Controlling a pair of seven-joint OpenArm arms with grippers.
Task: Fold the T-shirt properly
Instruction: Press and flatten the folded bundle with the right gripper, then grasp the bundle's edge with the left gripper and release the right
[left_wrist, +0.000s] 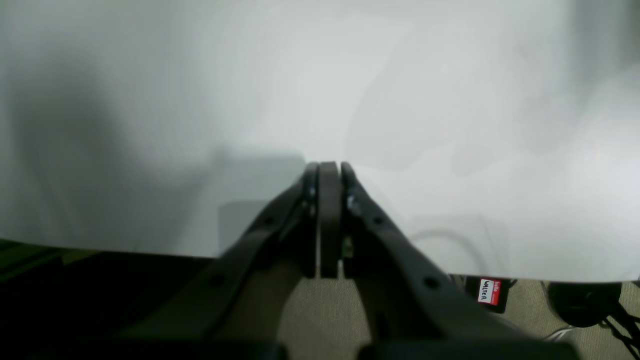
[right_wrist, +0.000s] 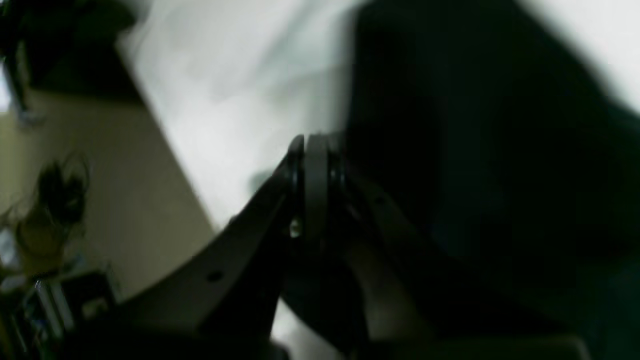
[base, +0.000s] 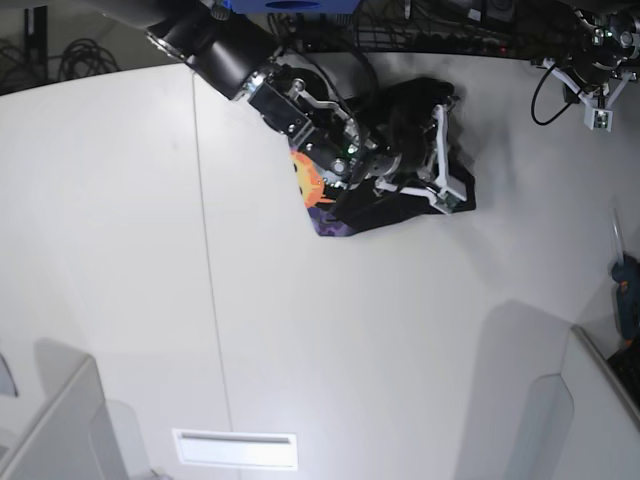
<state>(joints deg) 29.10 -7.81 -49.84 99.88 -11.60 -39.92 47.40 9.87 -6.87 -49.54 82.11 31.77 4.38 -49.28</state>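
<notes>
The T-shirt (base: 400, 205) lies bunched on the white table (base: 300, 330) at the back middle, black, with its orange-yellow sun print (base: 304, 175) and purple patch showing at its left edge. My right gripper (base: 442, 190) reaches over the heap from the upper left. In the right wrist view that right gripper (right_wrist: 312, 142) is shut, with black T-shirt cloth (right_wrist: 475, 150) close on its right; the blur hides whether any cloth is pinched. My left gripper (left_wrist: 330, 167) is shut and holds nothing, above bare table near its edge. In the base view the left gripper (base: 598, 112) hangs at the far right corner.
The table edge (left_wrist: 125, 250) runs just below the left gripper, with beige floor, a black box with a red label (left_wrist: 489, 292) and cables beyond. Grey panels stand at the front left (base: 60, 420) and front right (base: 590, 400). A white strip (base: 235, 450) lies near the front.
</notes>
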